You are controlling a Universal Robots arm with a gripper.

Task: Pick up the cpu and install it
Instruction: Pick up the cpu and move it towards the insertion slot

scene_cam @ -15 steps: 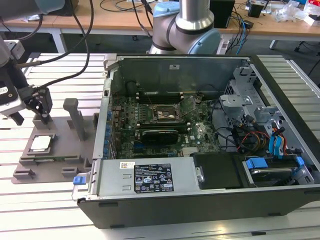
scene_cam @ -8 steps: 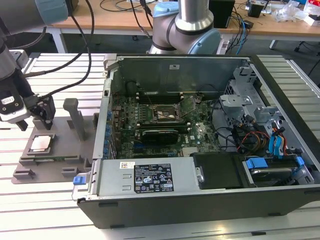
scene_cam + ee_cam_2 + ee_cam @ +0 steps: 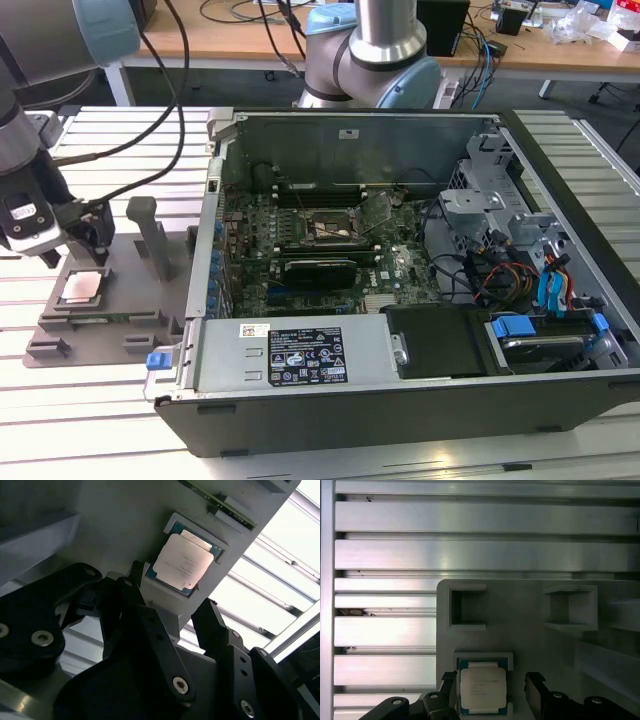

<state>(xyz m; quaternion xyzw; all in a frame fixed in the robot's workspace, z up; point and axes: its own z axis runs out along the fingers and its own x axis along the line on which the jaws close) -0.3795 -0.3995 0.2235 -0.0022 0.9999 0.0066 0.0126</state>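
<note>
My gripper (image 3: 92,243) hangs over the grey fixture plate (image 3: 105,325) at the exterior view's left, well apart from the open computer case (image 3: 400,410); my jaws are spread and hold nothing; in the first wrist view my fingers (image 3: 536,692) stand one on each side of the cpu (image 3: 482,687), which lies flat in its shallow square pocket on the plate, silvery top up, not yet lifted. One finger looks closer to the chip's edge than the other, so I judge the grasp wants centring; otherwise the near finger would shove the chip against the pocket wall. The chip is thin; I'd take it by its blue-green rim, low and level, closing gently so it doesn't tilt or catch; whether my tips are down at rim height, I cannot tell.
</note>
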